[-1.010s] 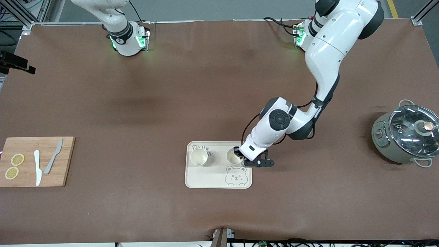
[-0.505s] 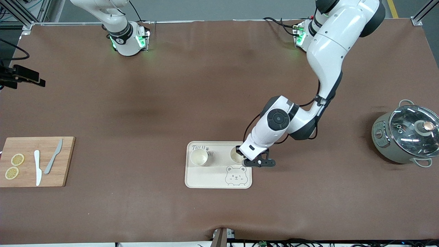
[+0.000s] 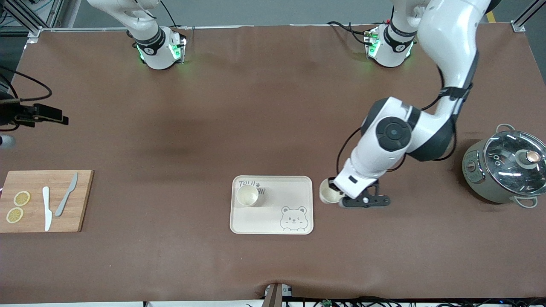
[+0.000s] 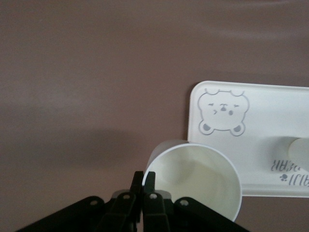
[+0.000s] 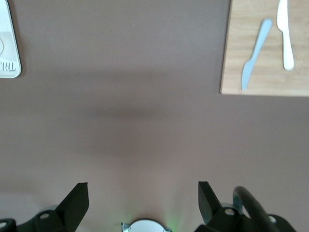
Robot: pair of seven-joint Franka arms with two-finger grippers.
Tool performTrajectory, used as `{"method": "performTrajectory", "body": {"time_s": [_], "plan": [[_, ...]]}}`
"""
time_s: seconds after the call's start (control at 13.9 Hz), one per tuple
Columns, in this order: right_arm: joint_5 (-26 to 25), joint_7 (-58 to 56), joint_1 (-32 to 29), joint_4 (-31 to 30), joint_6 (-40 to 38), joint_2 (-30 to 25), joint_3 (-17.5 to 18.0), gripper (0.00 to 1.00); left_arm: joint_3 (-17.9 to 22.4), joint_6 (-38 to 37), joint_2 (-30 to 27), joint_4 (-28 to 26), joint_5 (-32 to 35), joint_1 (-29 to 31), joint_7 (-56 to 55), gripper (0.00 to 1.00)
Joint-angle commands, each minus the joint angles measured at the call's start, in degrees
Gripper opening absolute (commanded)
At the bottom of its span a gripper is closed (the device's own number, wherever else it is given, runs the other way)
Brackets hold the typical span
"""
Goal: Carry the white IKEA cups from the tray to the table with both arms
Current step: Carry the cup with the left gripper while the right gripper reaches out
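The left gripper [image 3: 338,197] has lifted one white cup [image 3: 329,194] out of the bear tray [image 3: 273,221] and carried it sideways; the cup is now over the bare table [image 3: 273,128] just beside the tray, toward the left arm's end. The right gripper [image 3: 64,120] has moved a little more into view.

Held cup [image 3: 328,195] part hidden by left end effector [image 3: 341,197], tray [image 5: 8,58] cut off
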Motion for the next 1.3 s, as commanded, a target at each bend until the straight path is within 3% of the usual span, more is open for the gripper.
{"method": "performTrajectory", "body": {"time_s": [0.0,0.14,0.43,0.79,0.94,1.23], "plan": [[-0.1,0.3,2.6,0.6,4.5,6.4,-0.2,1.0,0.1,-6.9,-3.1,-2.2,1.7,1.1,-0.4,0.0],[0.3,0.7,3.8,0.6,8.2,9.0,-0.1,1.0,0.0,-11.2,-6.3,-5.3,1.7,4.4,0.4,0.0],[6.6,2.9,5.1,0.7,15.7,14.4,-0.1,1.0,-0.2,-10.1,-12.4,-17.9,3.9,12.3,0.7,0.0],[11.2,25.0,13.1,0.9,23.9,20.4,-0.1,1.0,-0.6,1.3,-15.2,-30.5,3.2,20.9,0.3,0.0],[11.2,33.1,17.4,1.6,26.2,23.4,-0.1,1.0,-0.6,10.4,-14.4,-34.1,3.1,23.2,0.3,0.0],[15.7,42.8,19.8,2.8,31.0,27.0,2.1,1.0,-0.6,18.0,-11.1,-35.2,3.0,24.1,-0.3,0.0]]}}
